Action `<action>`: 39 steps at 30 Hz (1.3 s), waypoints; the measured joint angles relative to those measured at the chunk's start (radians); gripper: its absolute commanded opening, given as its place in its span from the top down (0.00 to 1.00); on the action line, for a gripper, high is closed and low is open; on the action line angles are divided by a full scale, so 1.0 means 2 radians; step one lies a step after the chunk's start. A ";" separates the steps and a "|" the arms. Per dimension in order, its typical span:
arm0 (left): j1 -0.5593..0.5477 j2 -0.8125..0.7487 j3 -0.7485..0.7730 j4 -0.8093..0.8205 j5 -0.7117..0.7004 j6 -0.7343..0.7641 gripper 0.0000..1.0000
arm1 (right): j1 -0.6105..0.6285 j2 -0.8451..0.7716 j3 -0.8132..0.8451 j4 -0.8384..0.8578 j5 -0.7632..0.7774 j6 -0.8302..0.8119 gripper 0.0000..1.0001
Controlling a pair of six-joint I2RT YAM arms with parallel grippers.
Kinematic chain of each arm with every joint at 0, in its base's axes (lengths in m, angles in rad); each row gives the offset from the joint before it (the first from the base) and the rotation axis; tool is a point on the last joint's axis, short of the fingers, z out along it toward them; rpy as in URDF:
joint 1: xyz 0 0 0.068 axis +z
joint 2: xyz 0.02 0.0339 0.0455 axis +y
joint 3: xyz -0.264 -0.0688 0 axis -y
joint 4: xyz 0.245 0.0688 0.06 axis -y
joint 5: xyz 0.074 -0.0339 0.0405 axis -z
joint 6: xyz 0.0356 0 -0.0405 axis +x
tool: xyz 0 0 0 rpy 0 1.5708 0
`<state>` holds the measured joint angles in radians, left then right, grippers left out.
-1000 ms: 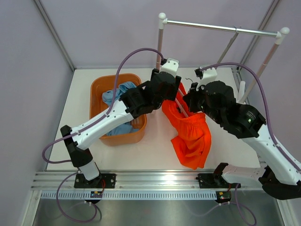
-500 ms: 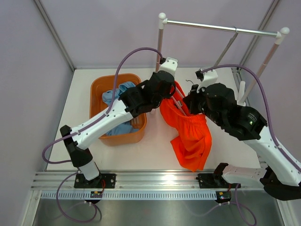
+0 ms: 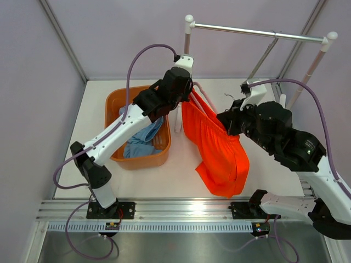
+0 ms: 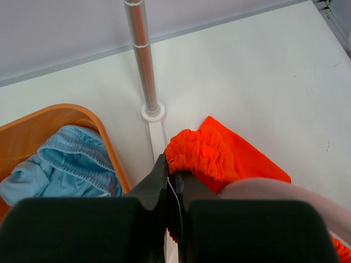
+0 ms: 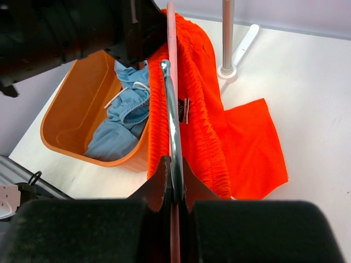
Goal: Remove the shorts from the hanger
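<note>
The bright orange shorts (image 3: 218,150) hang stretched between my two grippers, the legs trailing onto the white table. My left gripper (image 4: 174,174) is shut on their gathered waistband (image 4: 200,153), held up near the rack's left pole. My right gripper (image 5: 174,164) is shut on the metal stem of the hanger (image 5: 171,109), whose pink arm (image 3: 204,99) still runs inside the waistband. In the top view the left gripper (image 3: 188,97) is at the shorts' upper end and the right gripper (image 3: 224,121) at their right side. The light blue shorts (image 3: 141,137) lie in the basket.
An orange basket (image 3: 112,107) stands left of the shorts, under the left arm. The clothes rack's left pole (image 4: 143,66) rises just behind the left gripper, with its bar (image 3: 258,33) across the back and its right pole (image 3: 310,68) beside the right arm.
The left gripper has shut on the orange waistband and pulled it back to the left. The shorts are now stretched out. The right arm has shifted slightly right with the hanger.
</note>
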<state>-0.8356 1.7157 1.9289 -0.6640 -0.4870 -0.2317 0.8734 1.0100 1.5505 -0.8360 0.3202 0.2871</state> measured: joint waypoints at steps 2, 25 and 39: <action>0.004 0.009 0.000 0.007 0.013 0.000 1.00 | 0.000 -0.004 0.000 0.000 0.002 0.000 1.00; -0.215 -0.210 -0.197 0.142 0.229 0.140 1.00 | -0.004 0.159 0.179 -0.007 0.209 -0.029 1.00; -0.232 -0.249 -0.113 0.103 0.237 0.224 1.00 | -0.131 0.204 0.259 -0.014 0.201 -0.034 1.00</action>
<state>-1.2995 1.2167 1.7027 -0.4580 -0.0132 0.2153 0.6109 1.4174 2.0689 -0.8650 0.7216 0.2199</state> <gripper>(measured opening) 0.033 0.033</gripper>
